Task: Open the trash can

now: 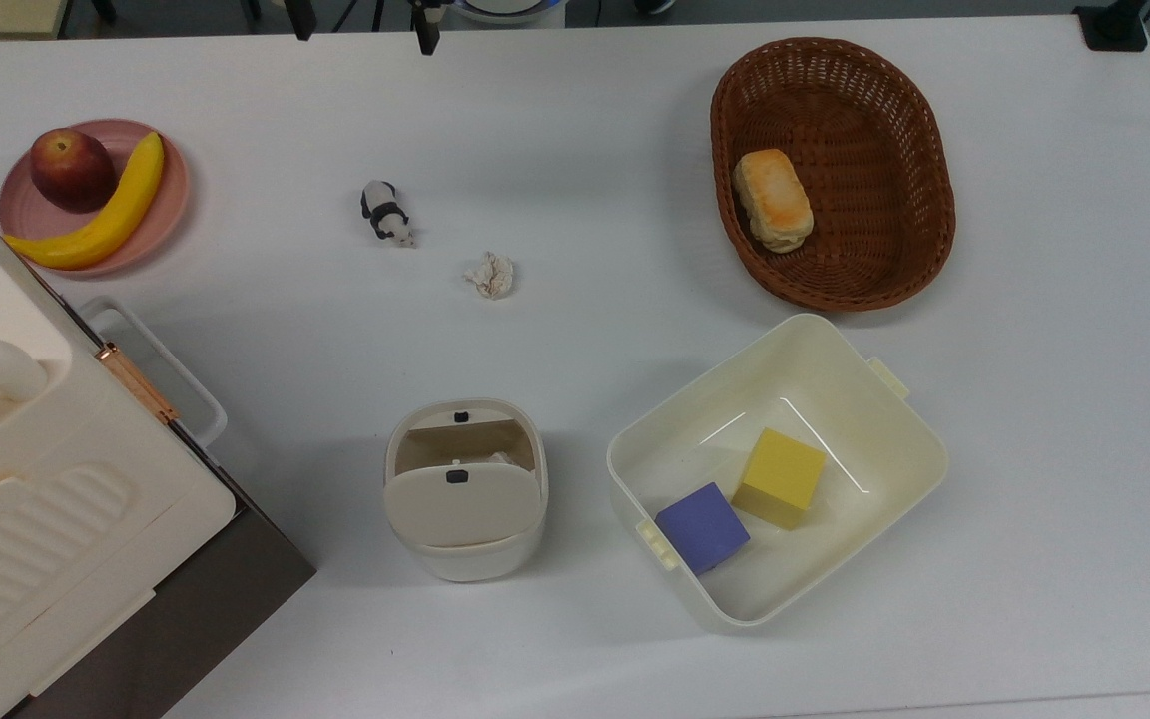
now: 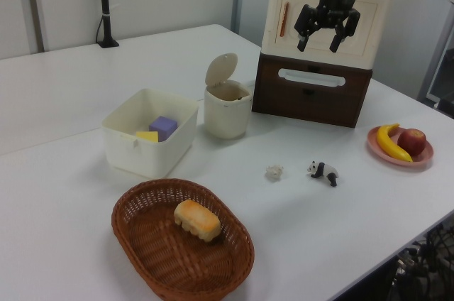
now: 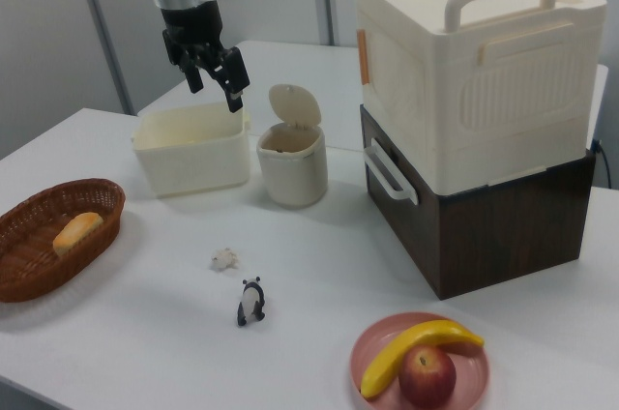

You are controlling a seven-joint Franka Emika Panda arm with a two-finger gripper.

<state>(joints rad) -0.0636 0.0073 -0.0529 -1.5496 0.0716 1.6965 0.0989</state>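
The trash can (image 1: 465,544) is a small cream bin near the top view's lower middle. Its flat beige lid (image 1: 462,499) with a black button stands tilted up, and the dark inside of the bin shows. In the left view the trash can (image 2: 227,113) has its lid (image 2: 221,70) raised, and likewise the trash can (image 3: 292,173) in the right view. My gripper (image 2: 317,44) hangs open and empty high above the table, well away from the bin. In the top view the gripper (image 1: 363,30) shows only fingertips at the top edge, and in the right view the gripper (image 3: 215,89) is up and left of the bin.
A cream tub (image 1: 864,399) with a purple and a yellow cube sits beside the bin. A brown basket (image 1: 924,150) holds bread. A toy panda (image 1: 385,212) and a paper wad (image 1: 490,275) lie mid-table. A pink plate (image 1: 171,200) carries fruit. A big cream box (image 3: 484,72) sits on a dark base.
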